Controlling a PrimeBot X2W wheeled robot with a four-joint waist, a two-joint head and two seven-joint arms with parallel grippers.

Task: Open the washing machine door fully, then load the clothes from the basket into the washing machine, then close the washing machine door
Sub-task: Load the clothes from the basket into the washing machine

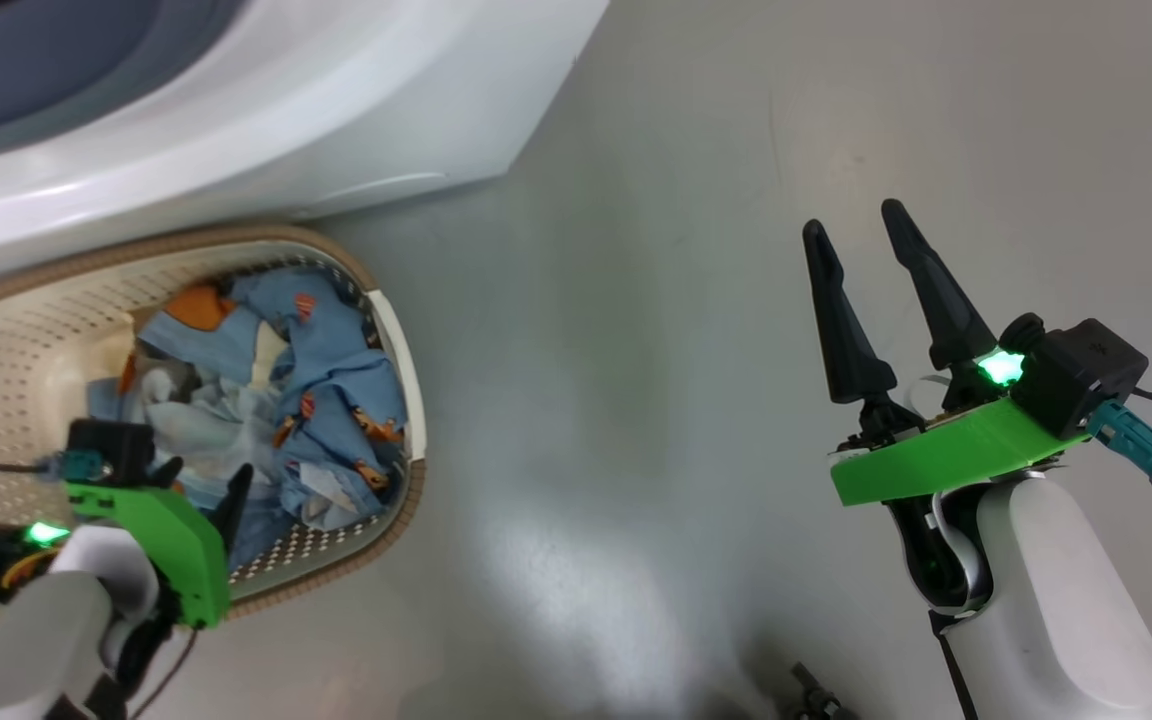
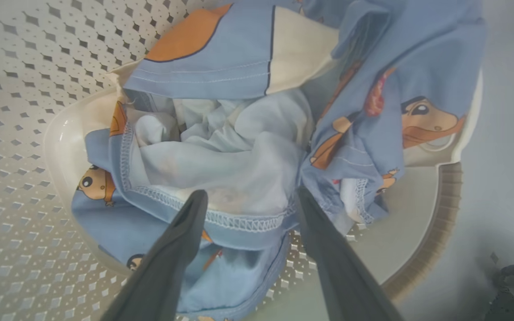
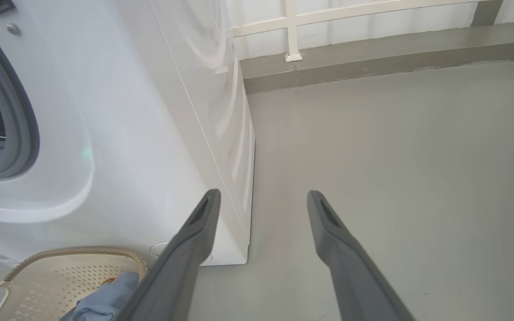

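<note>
the clothes (image 2: 239, 147) lay heaped in the basket (image 1: 16, 340) beside the washing machine (image 1: 236, 130); the left gripper (image 2: 250, 191), jaws open at a pale fold, would do best sinking deep before closing. the right gripper (image 1: 854, 220) hung open over the floor (image 1: 636, 300).

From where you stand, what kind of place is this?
Probably a laundry area: a white front-loading washing machine, a basket of clothes right beside it, and a grey floor.
</note>
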